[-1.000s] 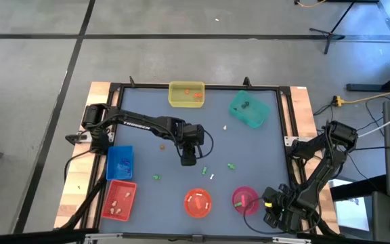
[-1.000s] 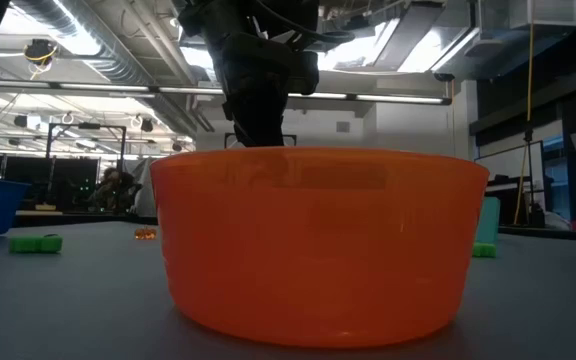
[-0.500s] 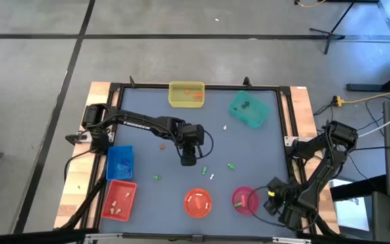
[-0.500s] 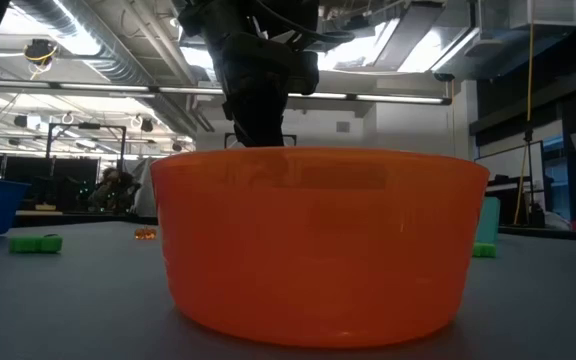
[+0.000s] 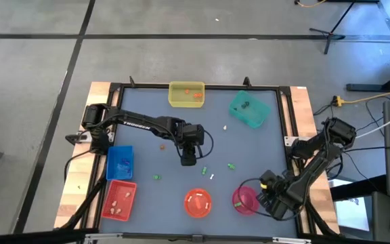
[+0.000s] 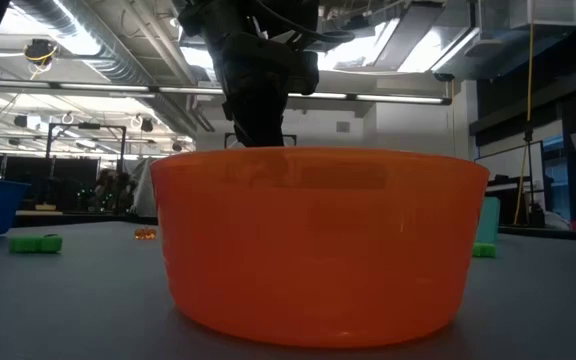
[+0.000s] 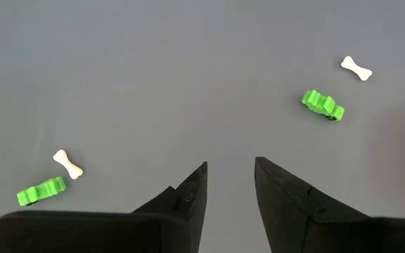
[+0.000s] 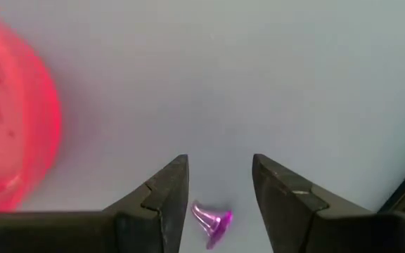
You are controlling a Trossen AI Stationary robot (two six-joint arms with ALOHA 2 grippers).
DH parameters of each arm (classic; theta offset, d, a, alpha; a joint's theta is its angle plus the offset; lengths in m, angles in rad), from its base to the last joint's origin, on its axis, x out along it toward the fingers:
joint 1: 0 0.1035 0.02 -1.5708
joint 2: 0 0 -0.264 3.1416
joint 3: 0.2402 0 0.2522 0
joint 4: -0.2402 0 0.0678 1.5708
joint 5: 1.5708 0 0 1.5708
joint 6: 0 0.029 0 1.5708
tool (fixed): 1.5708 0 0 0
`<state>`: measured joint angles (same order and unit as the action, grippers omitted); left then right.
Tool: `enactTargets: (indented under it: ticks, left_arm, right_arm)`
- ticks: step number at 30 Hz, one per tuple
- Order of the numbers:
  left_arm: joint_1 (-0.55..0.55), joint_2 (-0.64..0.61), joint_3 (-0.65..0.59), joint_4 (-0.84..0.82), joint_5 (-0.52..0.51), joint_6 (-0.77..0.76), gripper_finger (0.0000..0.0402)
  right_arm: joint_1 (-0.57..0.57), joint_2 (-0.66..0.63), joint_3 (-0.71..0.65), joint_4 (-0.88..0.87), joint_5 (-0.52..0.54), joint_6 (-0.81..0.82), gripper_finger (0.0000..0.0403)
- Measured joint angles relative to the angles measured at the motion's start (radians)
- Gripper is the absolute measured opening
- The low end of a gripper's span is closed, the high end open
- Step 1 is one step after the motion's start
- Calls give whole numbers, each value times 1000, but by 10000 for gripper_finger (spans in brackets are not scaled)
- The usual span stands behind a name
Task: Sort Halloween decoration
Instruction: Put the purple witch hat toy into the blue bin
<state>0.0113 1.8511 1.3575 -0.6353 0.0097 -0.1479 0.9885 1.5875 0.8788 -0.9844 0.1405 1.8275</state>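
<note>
Right hand [image 8: 219, 160] is found at the near right of the tabletop [image 5: 263, 146], just right of the pink bowl [image 5: 244, 200]. Its fingers are spread, and a tiny magenta trinket [image 8: 211, 219] is seen lying on the tabletop in the gap between them; it cannot be told whether either finger touches it. To the left along the near edge an orange bowl [image 5: 198, 202] is set, with pale pieces inside, and at the near left a red tray [image 5: 119, 200] holding several beige trinkets.

A little farther in, a green trinket [image 5: 157, 177] is seen left of centre, and a white bone [image 7: 67, 163] lies just beside another green piece [image 7: 41, 190]. A second green piece [image 7: 323, 105] and a second white bone [image 7: 356, 68] lie near each other beneath the left hand. A blue tray [image 5: 120, 163] is placed at the left edge.

Left hand [image 7: 230, 161] is held over the middle of the tabletop, pointing down, fingers parted with nothing between them.

Beyond it an orange trinket [image 5: 160, 145] and a white one [image 5: 225, 127] lie loose. At the far edge a yellow tray [image 5: 186, 95] holds orange pieces, and a teal tray [image 5: 248, 108] to its right holds dark ones.
</note>
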Motion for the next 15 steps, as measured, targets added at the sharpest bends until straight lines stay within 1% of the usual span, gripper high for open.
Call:
enactTargets:
  ticks: [3, 7, 9, 15]
  left_arm:
    - [0, 0, 0, 0, 0, 0, 104]
    - [0, 0, 0, 0, 0, 0, 104]
    - [0, 0, 0, 0, 0, 0, 104]
    - [0, 0, 0, 0, -1, 0, 104]
  right_arm:
    - [-2, -3, 30, -24, 4, -98, 159]
    - [0, -4, 55, -37, -47, -303, 159]
    - [0, -4, 56, -37, -64, -377, 159]
    - [-1, -1, 53, -40, -86, -516, 159]
